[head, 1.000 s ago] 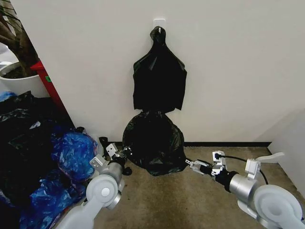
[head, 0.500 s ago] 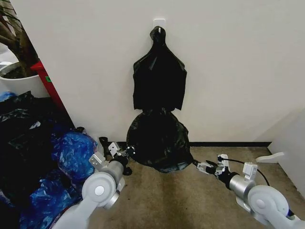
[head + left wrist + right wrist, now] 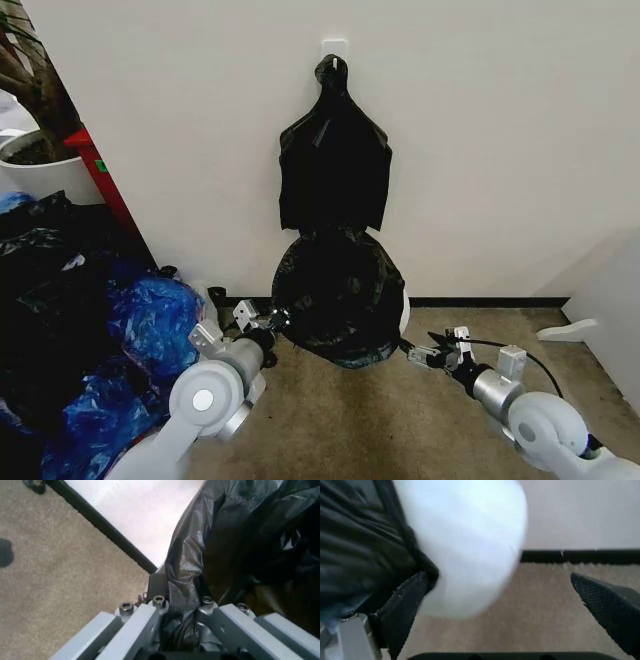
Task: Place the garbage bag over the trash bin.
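The garbage bag (image 3: 338, 298) billows glossy and black against the wall, draped over the trash bin (image 3: 403, 312), of which a white sliver shows at the bag's right side. My left gripper (image 3: 272, 321) is at the bag's lower left; in the left wrist view it (image 3: 180, 592) is shut on a fold of the garbage bag (image 3: 240, 536). My right gripper (image 3: 420, 355) sits low at the bag's right. In the right wrist view it (image 3: 497, 579) stands open, its fingers (image 3: 402, 609) wide apart, with the white trash bin (image 3: 465, 543) and the garbage bag (image 3: 360, 536) close in front.
A flat black bunch (image 3: 333, 160) hangs from a wall hook above the bin. Blue bags (image 3: 150, 320) and black bags (image 3: 50, 300) pile up at the left, beside a white plant pot (image 3: 45, 175). Carpet lies open in front, and a white wall corner (image 3: 610, 300) stands at the right.
The garbage bag has spread and shifted right. My left gripper moved right with its edge. My right arm has moved lower, still close to the bag.
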You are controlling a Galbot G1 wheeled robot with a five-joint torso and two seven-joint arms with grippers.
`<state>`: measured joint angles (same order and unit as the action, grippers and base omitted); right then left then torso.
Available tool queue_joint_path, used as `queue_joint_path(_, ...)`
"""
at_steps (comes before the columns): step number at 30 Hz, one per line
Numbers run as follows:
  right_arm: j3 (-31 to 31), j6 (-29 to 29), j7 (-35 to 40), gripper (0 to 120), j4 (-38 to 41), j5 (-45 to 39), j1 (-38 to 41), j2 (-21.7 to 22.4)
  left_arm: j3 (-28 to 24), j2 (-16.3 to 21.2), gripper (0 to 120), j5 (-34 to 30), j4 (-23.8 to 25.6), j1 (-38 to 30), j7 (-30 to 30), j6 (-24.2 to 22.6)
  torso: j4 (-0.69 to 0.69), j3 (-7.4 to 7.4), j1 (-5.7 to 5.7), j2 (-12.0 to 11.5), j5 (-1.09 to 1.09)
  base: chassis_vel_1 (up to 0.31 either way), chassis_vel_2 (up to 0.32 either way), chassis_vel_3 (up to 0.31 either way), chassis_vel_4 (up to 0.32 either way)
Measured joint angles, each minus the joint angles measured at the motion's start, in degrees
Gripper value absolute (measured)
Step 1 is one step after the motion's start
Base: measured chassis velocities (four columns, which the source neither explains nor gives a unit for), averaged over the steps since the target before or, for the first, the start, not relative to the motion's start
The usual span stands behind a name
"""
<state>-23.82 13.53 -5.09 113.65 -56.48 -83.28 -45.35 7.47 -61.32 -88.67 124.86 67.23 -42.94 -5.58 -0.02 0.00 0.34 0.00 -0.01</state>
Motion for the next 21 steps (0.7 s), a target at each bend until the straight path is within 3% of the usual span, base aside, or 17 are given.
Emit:
queue_joint_path(6,-3.82,0.5,0.27,100,5.77,1.08,-5.86,0.8,-0.54,-0.36,1,2.48,-1.99,-0.5,-0.16,-0.06,0.01,0.0,0.0,0.0,0.01,0.0,0.0,0.0,0.0)
queue_joint_path(12,-3.83,1.34,1.1,100,10.99,0.24,-12.35,-0.19,-0.74,-0.68,1,2.7,-2.68,-1.57,-0.93,0.16,-0.01,0.0,0.0,0.0,0.0,0.0,0.0,0.0,0.0)
queue_joint_path(15,-1.95,2.12,3.75,100,13.17,-3.19,-13.53,-1.26,-0.84,-0.77,1,2.7,-2.7,-1.79,-0.93,0.33,-0.01,0.0,0.0,0.0,0.01,0.0,0.0,0.0,0.0)
queue_joint_path(18,1.51,4.62,14.4,100,16.36,-15.7,-11.45,-4.59,-1.06,-0.87,1,2.67,-2.69,-2.18,-0.89,0.51,0.01,0.0,0.0,0.0,0.02,0.0,0.0,0.0,0.0)
queue_joint_path(21,2.48,5.08,19.66,100,17.18,-21.52,-9.99,-6.17,-1.14,-0.86,1,2.65,-2.65,-2.32,-0.85,0.55,0.02,0.0,0.0,0.0,0.02,0.0,0.0,0.0,0.0)
